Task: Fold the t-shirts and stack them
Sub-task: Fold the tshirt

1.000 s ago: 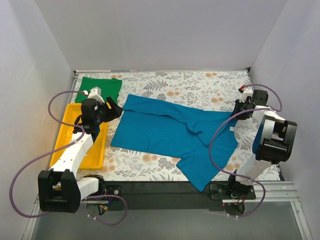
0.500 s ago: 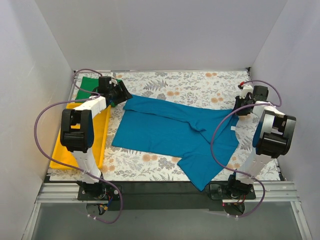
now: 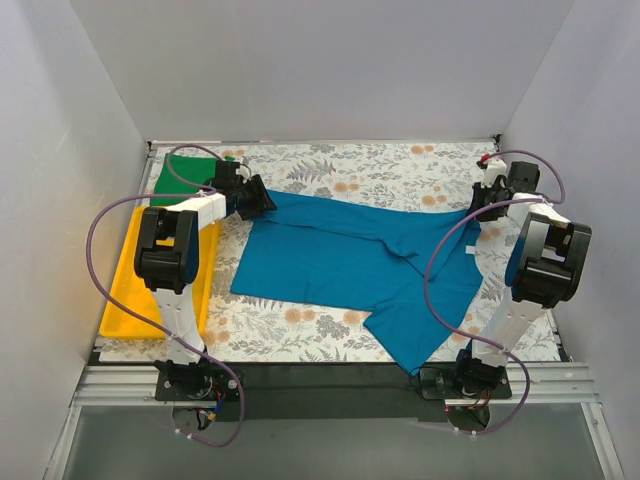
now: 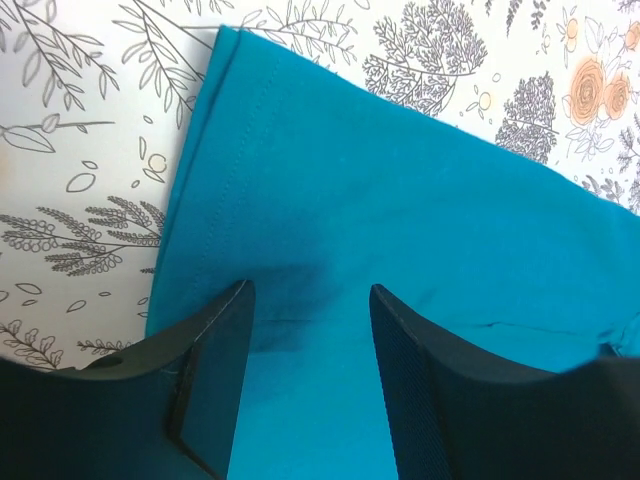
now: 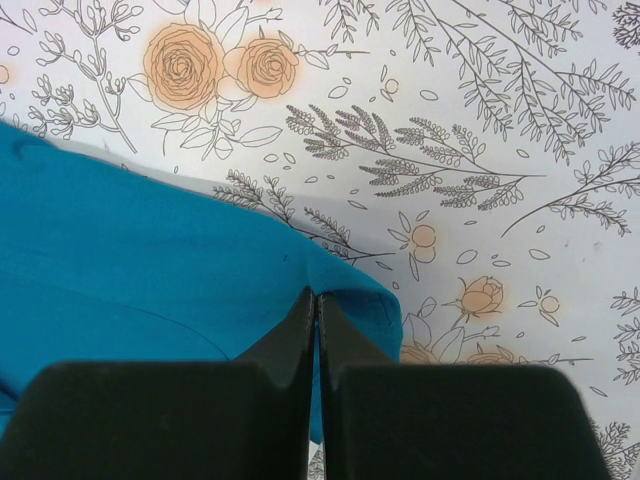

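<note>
The teal-blue t-shirt lies spread out, partly creased, across the middle of the flowered table. The bright green t-shirt lies folded at the far left corner. My left gripper is open over the teal shirt's far left corner. In the left wrist view its two fingers stand apart with teal cloth between and under them. My right gripper is shut on the teal shirt's far right edge. In the right wrist view the jaws pinch a raised fold of teal cloth.
A yellow plastic tray sits along the left edge, under the left arm. White walls enclose the table on three sides. Purple cables loop from both arms. Bare flowered tabletop shows behind the teal shirt.
My left arm has moved down to the teal shirt's far left corner. The right gripper has drawn its edge slightly toward the far side, and the shirt has shifted right.
</note>
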### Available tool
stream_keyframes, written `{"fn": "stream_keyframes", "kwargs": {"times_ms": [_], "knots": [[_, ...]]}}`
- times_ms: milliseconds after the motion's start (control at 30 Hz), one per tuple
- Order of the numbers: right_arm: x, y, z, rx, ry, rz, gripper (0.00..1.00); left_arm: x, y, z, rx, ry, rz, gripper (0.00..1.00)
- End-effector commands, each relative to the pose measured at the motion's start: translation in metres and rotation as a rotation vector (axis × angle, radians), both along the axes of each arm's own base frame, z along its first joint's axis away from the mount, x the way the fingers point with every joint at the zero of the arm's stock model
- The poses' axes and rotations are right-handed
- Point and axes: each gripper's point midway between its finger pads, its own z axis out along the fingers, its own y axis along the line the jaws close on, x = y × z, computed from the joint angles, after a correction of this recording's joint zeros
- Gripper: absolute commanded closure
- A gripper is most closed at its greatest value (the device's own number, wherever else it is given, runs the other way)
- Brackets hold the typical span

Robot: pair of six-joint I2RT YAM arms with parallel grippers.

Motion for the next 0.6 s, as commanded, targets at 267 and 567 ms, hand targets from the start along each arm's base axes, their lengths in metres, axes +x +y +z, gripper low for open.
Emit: {"fn": "stream_keyframes", "kwargs": {"times_ms": [267,567], "knots": [[0.003,-0.023,0.006,-0.090,-0.016,-0.031,0.62,0.003,0.016,0.076,0.046,-0.216,0.034,0.51],[-0.053,0.006,0.044,-0.101,-0.110,0.075,0.41,-0.064,0.052,0.170,0.121,-0.487,0.141,0.40]]}}
